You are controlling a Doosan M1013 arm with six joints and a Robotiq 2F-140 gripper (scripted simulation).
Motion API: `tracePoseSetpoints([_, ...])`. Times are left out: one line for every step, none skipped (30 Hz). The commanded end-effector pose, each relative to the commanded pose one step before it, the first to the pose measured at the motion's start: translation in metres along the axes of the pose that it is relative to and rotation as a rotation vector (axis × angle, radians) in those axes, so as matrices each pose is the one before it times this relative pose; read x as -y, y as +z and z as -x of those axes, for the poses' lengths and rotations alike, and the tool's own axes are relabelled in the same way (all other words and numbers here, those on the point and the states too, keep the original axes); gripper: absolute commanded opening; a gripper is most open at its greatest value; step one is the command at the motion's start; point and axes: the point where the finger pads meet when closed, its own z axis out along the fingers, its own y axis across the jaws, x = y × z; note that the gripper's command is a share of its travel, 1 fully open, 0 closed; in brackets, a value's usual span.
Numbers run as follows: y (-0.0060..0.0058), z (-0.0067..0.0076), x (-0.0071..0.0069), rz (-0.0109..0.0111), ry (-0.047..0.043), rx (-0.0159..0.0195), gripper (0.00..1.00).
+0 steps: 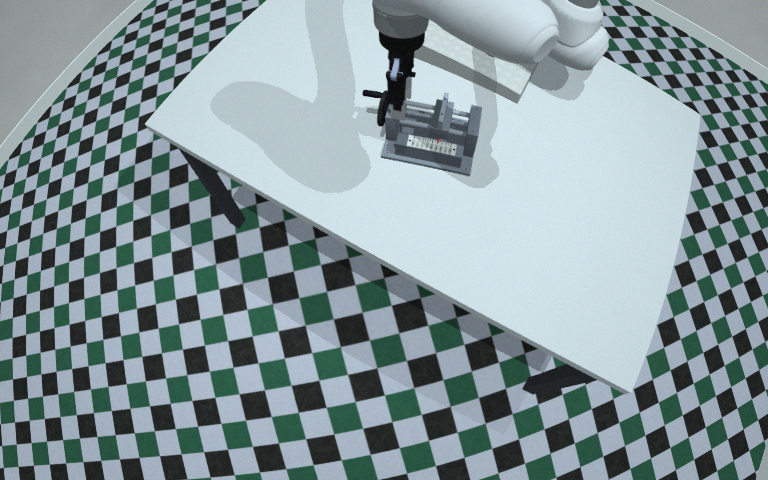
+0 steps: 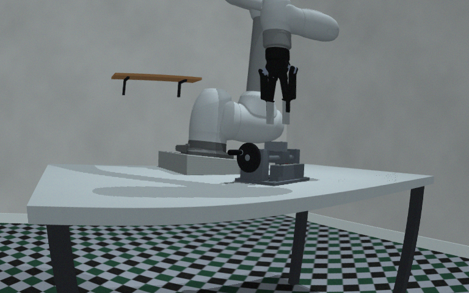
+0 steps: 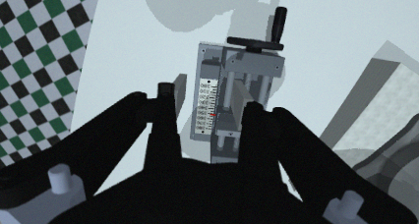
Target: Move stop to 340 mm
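Gripper clear of the handwheel

Note the gripper (image 1: 399, 111) (image 2: 278, 123) (image 3: 209, 88), partly open, empty, above the stop (image 1: 444, 113) (image 2: 275, 146) (image 3: 227, 121), probably lifted to free the handwheel (image 1: 381, 110) (image 2: 248, 157) (image 3: 256, 43). In the top view, find the stop inward from the counter's (image 1: 555, 237) (image 2: 157, 201) (image 3: 123, 62) long front edge, nearer its left corner. Observe the red pointer (image 1: 437, 140) (image 2: 286, 164) (image 3: 212, 115) against the numbered scale (image 1: 430, 144) (image 3: 207, 106), presumably for reading settings; numerals too small to confirm 340. See no legible brand.

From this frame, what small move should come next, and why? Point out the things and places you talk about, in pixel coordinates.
Probably just hold still, clear of the stop fixture (image 1: 474, 133) (image 2: 287, 172) (image 3: 256, 64): the claw (image 1: 397, 110) (image 2: 278, 123) (image 3: 209, 88) hangs above it, fingers apart, off the handwheel (image 1: 381, 108) (image 2: 248, 157) (image 3: 255, 43).
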Motion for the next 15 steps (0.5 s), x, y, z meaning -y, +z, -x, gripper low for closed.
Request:
tracePoseSetpoints([0.00019,0.00729,0.00638,0.00054,-0.00308,0.00026,0.33])
tracePoseSetpoints([0.00020,0.00000,0.00000,0.00000,0.00000,0.00000,0.33])
tracePoseSetpoints([0.00115,0.00000,0.00000,0.00000,0.00000,0.00000,0.33])
tracePoseSetpoints([0.00236,0.00000,0.00000,0.00000,0.00000,0.00000,0.33])
tracePoseSetpoints([0.00329,0.00000,0.00000,0.00000,0.00000,0.00000,0.33])
tracePoseSetpoints([0.00363,0.00000,0.00000,0.00000,0.00000,0.00000,0.33])
tracePoseSetpoints([0.00328,0.00000,0.00000,0.00000,0.00000,0.00000,0.33])
tracePoseSetpoints([0.00234,0.00000,0.00000,0.00000,0.00000,0.00000,0.33])
tracePoseSetpoints([0.00114,0.00000,0.00000,0.00000,0.00000,0.00000,0.33])
tracePoseSetpoints([0.00000,0.00000,0.00000,0.00000,0.00000,0.00000,0.33])
tracePoseSetpoints([0.00000,0.00000,0.00000,0.00000,0.00000,0.00000,0.33])
tracePoseSetpoints([0.00020,0.00000,0.00000,0.00000,0.00000,0.00000,0.33])
tracePoseSetpoints([0.00000,0.00000,0.00000,0.00000,0.00000,0.00000,0.33])
tracePoseSetpoints([0.00000,0.00000,0.00000,0.00000,0.00000,0.00000,0.33])
tracePoseSetpoints([0.00000,0.00000,0.00000,0.00000,0.00000,0.00000,0.33])
